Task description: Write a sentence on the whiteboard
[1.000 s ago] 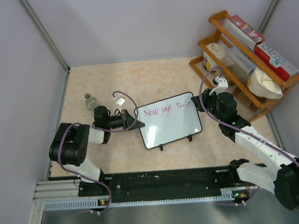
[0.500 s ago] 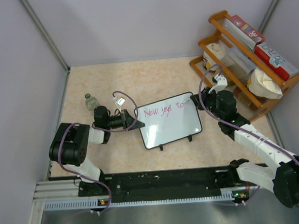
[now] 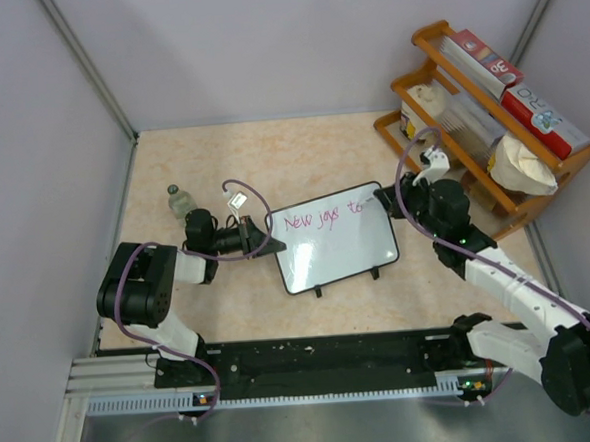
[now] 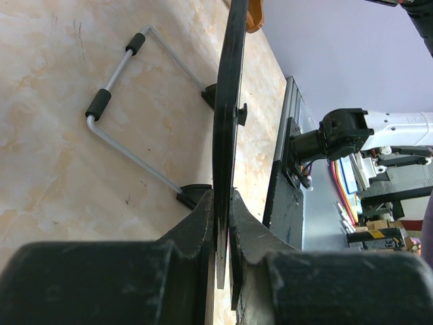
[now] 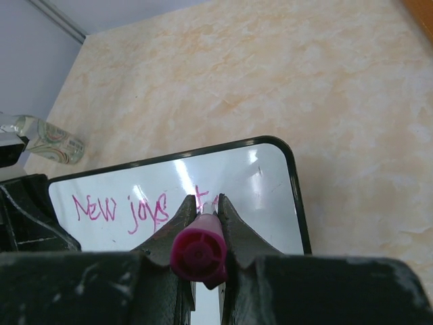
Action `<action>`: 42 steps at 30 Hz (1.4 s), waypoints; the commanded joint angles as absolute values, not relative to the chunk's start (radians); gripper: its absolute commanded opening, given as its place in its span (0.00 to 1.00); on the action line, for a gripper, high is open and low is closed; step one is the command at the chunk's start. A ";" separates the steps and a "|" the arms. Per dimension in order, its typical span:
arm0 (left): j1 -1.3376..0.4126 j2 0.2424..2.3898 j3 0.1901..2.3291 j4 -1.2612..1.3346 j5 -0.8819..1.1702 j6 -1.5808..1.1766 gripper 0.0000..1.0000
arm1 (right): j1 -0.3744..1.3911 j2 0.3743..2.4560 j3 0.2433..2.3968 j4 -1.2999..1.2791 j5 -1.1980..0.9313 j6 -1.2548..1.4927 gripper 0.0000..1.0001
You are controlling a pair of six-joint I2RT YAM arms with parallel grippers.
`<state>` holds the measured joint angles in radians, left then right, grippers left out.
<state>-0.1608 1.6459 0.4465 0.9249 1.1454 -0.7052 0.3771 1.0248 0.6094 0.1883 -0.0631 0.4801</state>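
stands the whiteboard (image 3: 342,256) near the middle of the tabletop (image 3: 301,150), between the two arms, leaning back on a bent wire stand (image 4: 128,145) with two black sleeves, visible behind it in the left wrist view. clamps its left edge in the left end effector (image 3: 268,245): fingers (image 4: 196,223) drawn nearly together, one on each face, pinching the thin black frame. grips a pink marker (image 5: 197,252) in the right end effector (image 3: 390,197), closed tight round the barrel, with the tip right at the glossy white surface near the upper right corner; cannot tell whether the tip actually touches, since the fingers cover it. runs the sentence (image 3: 320,218) along the top of the board in thin pink cursive: reads "new joys", then a letter or two more, half hidden behind the right end effector in its own wrist view. leaves the lower half of the board bare white with glare streaks.

around it: a small clear bottle (image 3: 180,201) upright on the tabletop beyond the left wrist, near but apart from the board. fills the far right corner with a wooden rack (image 3: 429,37) of slanted shelves holding boxes (image 3: 544,116) and a white bowl-shaped thing (image 3: 520,162); sets the right arm's wrist just in front of that rack, a purple cable (image 3: 397,187) looping between them. spans the near edge with a black rail (image 3: 313,358) carrying both arm bases. closes in left and rear with plain grey walls (image 3: 265,53).
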 commanded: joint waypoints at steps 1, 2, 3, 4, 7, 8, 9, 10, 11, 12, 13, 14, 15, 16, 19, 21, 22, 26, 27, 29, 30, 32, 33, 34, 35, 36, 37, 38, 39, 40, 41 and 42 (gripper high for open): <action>-0.158 1.663 0.436 0.956 1.140 -0.698 0.00 | 0.365 0.933 0.609 0.222 -0.084 0.509 0.00; -0.158 1.663 0.436 0.956 1.140 -0.696 0.00 | 0.365 0.901 0.604 0.216 -0.087 0.514 0.00; -0.158 1.663 0.436 0.956 1.140 -0.698 0.00 | 0.365 0.885 0.604 0.209 -0.087 0.514 0.00; -0.158 1.663 0.434 0.956 1.140 -0.698 0.00 | 0.367 0.873 0.601 0.201 -0.089 0.514 0.00; -0.158 1.664 0.437 0.956 1.140 -0.698 0.00 | 0.365 0.818 0.585 0.167 -0.101 0.509 0.00; -0.158 1.663 0.437 0.956 1.140 -0.698 0.00 | 0.367 0.790 0.566 0.161 -0.106 0.512 0.00; -0.160 1.663 0.436 0.956 1.140 -0.698 0.00 | 0.364 0.776 0.557 0.158 -0.112 0.512 0.00; -0.158 1.664 0.436 0.956 1.138 -0.696 0.00 | 0.365 0.766 0.549 0.155 -0.120 0.512 0.00; -0.158 1.664 0.439 0.956 1.141 -0.696 0.00 | 0.365 0.755 0.535 0.141 -0.129 0.514 0.00; -0.158 1.669 0.442 0.956 1.143 -0.698 0.00 | 0.367 0.729 0.529 0.137 -0.132 0.514 0.00; -0.158 1.669 0.442 0.957 1.143 -0.699 0.00 | 0.365 0.721 0.522 0.135 -0.138 0.515 0.00; -0.158 1.669 0.440 0.957 1.143 -0.699 0.00 | 0.365 0.712 0.509 0.132 -0.143 0.521 0.00; -0.158 1.666 0.439 0.957 1.141 -0.698 0.00 | 0.365 0.701 0.503 0.123 -0.143 0.522 0.00; -0.158 1.664 0.439 0.957 1.138 -0.698 0.00 | 0.365 0.700 0.500 0.117 -0.146 0.522 0.00; -0.158 1.672 0.442 0.959 1.144 -0.703 0.00 | 0.365 0.695 0.499 0.091 -0.149 0.508 0.00; -0.158 1.671 0.437 0.972 1.146 -0.709 0.00 | 0.365 0.690 0.497 0.086 -0.152 0.499 0.00; -0.158 1.667 0.436 0.973 1.144 -0.707 0.00 | 0.365 0.687 0.495 0.087 -0.152 0.499 0.00; -0.158 1.667 0.437 0.969 1.144 -0.706 0.00 | 0.365 0.695 0.506 0.075 -0.163 0.480 0.00; -0.158 1.667 0.437 0.973 1.144 -0.706 0.00 | 0.367 0.696 0.508 0.077 -0.170 0.474 0.00; -0.158 1.663 0.434 0.971 1.143 -0.706 0.00 | 0.367 0.709 0.515 0.071 -0.182 0.462 0.00; -0.158 1.663 0.434 0.969 1.143 -0.703 0.00 | 0.367 0.713 0.518 0.069 -0.187 0.457 0.00; -0.158 1.666 0.436 0.966 1.143 -0.703 0.00 | 0.371 0.721 0.525 0.071 -0.195 0.456 0.00; -0.158 1.667 0.437 0.966 1.143 -0.703 0.00 | 0.377 0.727 0.528 0.071 -0.192 0.454 0.00; -0.158 1.667 0.437 0.968 1.144 -0.706 0.00 | 0.386 0.727 0.531 0.071 -0.184 0.450 0.00; -0.158 1.666 0.437 0.969 1.144 -0.704 0.00 | 0.411 0.729 0.535 0.074 -0.161 0.442 0.00; -0.158 1.664 0.436 0.969 1.143 -0.706 0.00 | 0.428 0.735 0.537 0.077 -0.147 0.439 0.00; -0.158 1.664 0.434 0.969 1.143 -0.704 0.00 | 0.442 0.739 0.541 0.081 -0.137 0.439 0.00; -0.158 1.664 0.434 0.969 1.143 -0.704 0.00 | 0.478 0.744 0.549 0.086 -0.118 0.440 0.00; -0.158 1.667 0.434 0.969 1.143 -0.704 0.00 | 0.498 0.752 0.554 0.093 -0.106 0.442 0.00; -0.158 1.669 0.436 0.969 1.144 -0.706 0.00 | 0.521 0.765 0.558 0.098 -0.091 0.440 0.00; -0.158 1.667 0.437 0.971 1.144 -0.706 0.00 | 0.550 0.773 0.569 0.103 -0.053 0.433 0.00; -0.158 1.667 0.436 0.971 1.144 -0.706 0.00 | 0.593 0.782 0.574 0.115 -0.034 0.430 0.00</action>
